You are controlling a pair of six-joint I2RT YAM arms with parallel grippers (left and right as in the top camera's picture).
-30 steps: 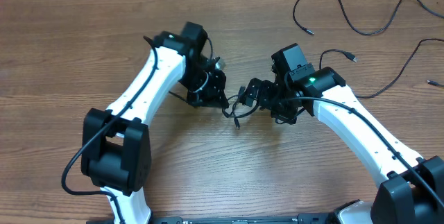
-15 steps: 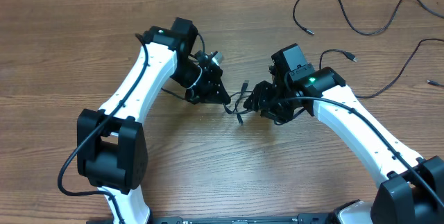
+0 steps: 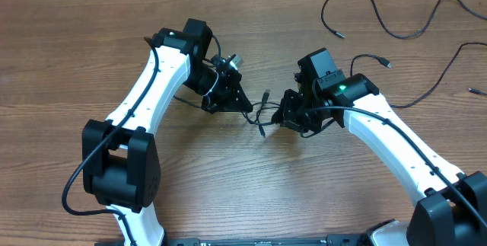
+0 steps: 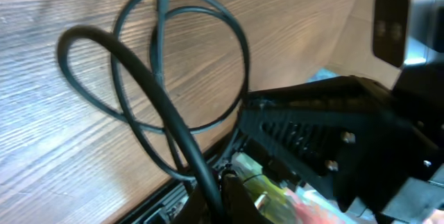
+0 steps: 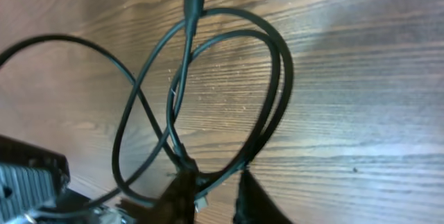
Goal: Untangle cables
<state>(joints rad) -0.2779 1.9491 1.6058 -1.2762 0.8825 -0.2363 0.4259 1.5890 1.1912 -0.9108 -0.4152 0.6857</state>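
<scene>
**Item:** tangled cables [image 3: 261, 118]. Thin black loops at the centre of the overhead frame, strung between the two end effectors. Whether they touch the bench [image 3: 76, 63] cannot be told. One plug tip [image 3: 267, 94] stands up from the knot.

**Left end effector** [image 3: 243, 108]: closed on a strand at the knot's left side. It sits further up than a second ago. The gap to the right end effector [image 3: 284, 115] is wider and the loops are drawn out more.

**Right end effector:** closing on strands at the knot's right side, its place nearly unchanged.

**Loose cables** [image 3: 364, 6]: upper right of the frame, well apart from the knot, unmoved.
</scene>
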